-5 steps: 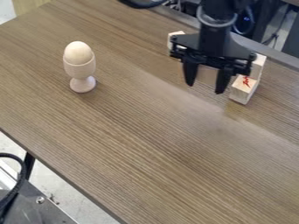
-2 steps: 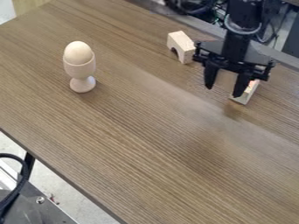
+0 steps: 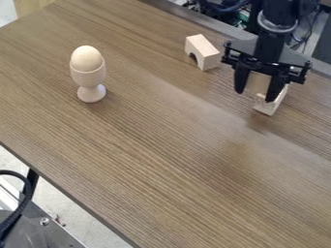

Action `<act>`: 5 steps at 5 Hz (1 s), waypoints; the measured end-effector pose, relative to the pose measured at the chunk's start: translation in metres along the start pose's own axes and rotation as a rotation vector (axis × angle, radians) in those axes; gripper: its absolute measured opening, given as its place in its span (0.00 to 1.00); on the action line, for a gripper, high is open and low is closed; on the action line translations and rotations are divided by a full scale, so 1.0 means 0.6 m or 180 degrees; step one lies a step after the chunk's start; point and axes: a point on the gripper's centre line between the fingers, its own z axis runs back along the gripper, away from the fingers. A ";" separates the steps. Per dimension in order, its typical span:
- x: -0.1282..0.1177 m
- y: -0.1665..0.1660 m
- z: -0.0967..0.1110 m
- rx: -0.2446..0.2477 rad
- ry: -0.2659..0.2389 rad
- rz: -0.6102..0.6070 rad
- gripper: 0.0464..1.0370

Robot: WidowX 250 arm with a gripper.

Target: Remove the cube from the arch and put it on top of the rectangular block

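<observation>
My gripper (image 3: 256,96) hangs at the upper right, over the left side of the rectangular block. It is shut on the cube (image 3: 259,83), a plain tan piece whose face shows between the two fingers. Below and to the right lies the pale rectangular block (image 3: 267,107) on the table, its far part hidden behind the gripper. The light wooden arch (image 3: 203,51) stands left of the gripper, with nothing on top of it and its opening facing the lower left.
A wooden egg in an egg cup (image 3: 90,77) stands at the upper left of the brown table (image 3: 155,145). Behind the table's far edge are cables and dark equipment. A metal surface (image 3: 48,227) lies at the lower left.
My gripper has moved right and slightly down from between the arch and the block, bringing the arch into full view and covering more of the block. The arch and egg cup stayed put.
</observation>
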 end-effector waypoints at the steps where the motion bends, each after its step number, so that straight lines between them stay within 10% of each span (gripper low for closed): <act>1: 0.005 -0.007 -0.004 -0.0002 0.0017 -0.0003 0.54; 5: 0.024 -0.023 -0.030 0.0016 0.0056 -0.0028 0.54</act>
